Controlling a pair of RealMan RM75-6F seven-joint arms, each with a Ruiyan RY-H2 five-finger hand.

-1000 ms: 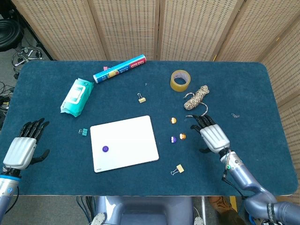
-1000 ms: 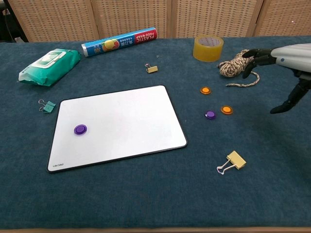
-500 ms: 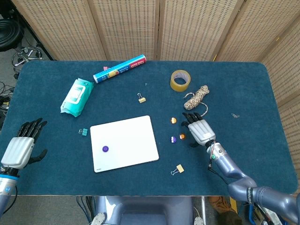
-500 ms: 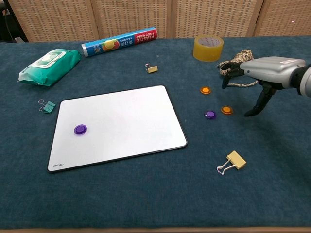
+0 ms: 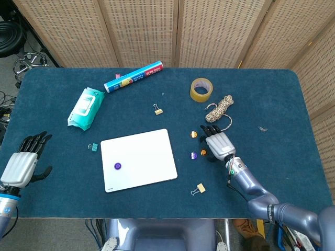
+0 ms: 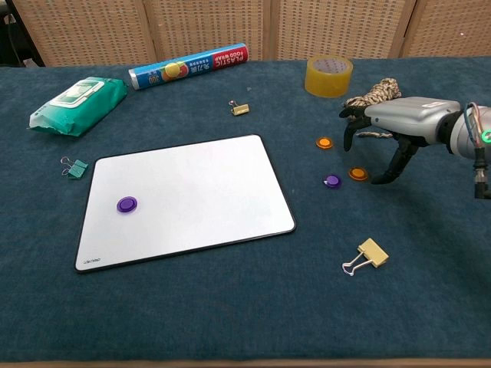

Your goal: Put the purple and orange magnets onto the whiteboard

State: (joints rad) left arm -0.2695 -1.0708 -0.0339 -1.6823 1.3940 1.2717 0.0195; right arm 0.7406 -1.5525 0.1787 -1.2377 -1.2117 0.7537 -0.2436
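Right hand [image 6: 403,121] hovered over the loose magnets, fingers [image 6: 351,123] spread, holding nothing. One purple magnet [image 6: 127,205] sat on the whiteboard [image 6: 199,192]; second purple magnet [image 6: 332,182] and two orange magnets [image 6: 324,142] [image 6: 357,174] lay on the bench [image 6: 230,307] right of it. Twine bundle [image 6: 376,93] and tape roll [image 6: 328,76] behind. Left hand [image 5: 21,164] open, well apart.

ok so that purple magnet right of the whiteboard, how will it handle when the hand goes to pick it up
The purple magnet is a small, low disc lying flat on the blue table cover, so it probably offers little edge to pinch. It looks light, and may slide if nudged sideways. An orange magnet sits close beside it, so the right hand could bump that one too.
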